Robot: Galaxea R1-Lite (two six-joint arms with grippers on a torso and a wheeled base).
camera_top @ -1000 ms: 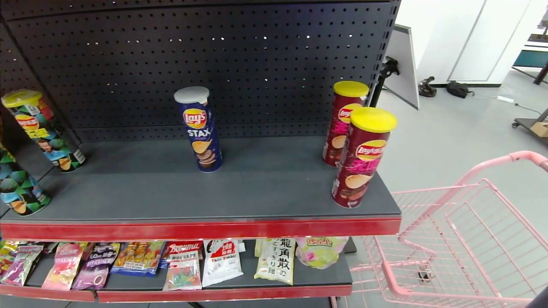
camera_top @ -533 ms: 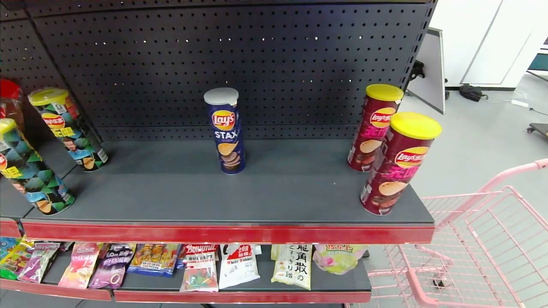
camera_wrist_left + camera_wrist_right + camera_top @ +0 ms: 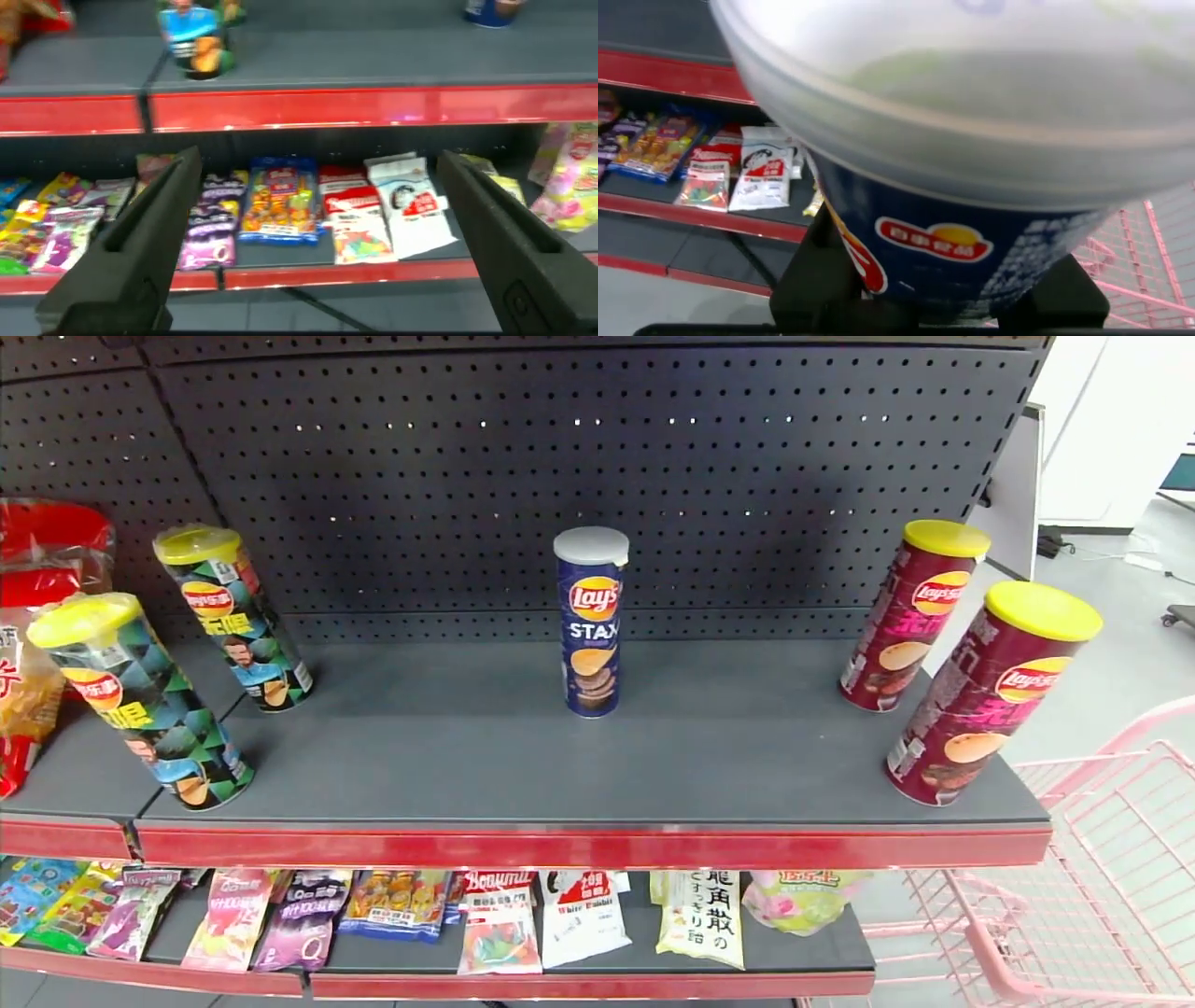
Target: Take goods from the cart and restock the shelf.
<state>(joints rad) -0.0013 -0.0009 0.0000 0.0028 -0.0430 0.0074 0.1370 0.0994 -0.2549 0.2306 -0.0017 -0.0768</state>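
**Right claw carries a blue can; the shelf lies ahead.**

Nearest, the right gripper is closed around the body of a blue chip can. The lid end faces the wrist camera, so the can's long axis runs along that arm's line of sight. The left gripper hangs wide open and empty, facing the snack bags on the lower tier. Farther off, the pink cart sits just right of the shelf. On its upper deck, 1 standing blue can is at the middle and 2 maroon cans are at the right end. The right arm looks the one to place, likely on the bare deck between them, ahead of and above the claw.
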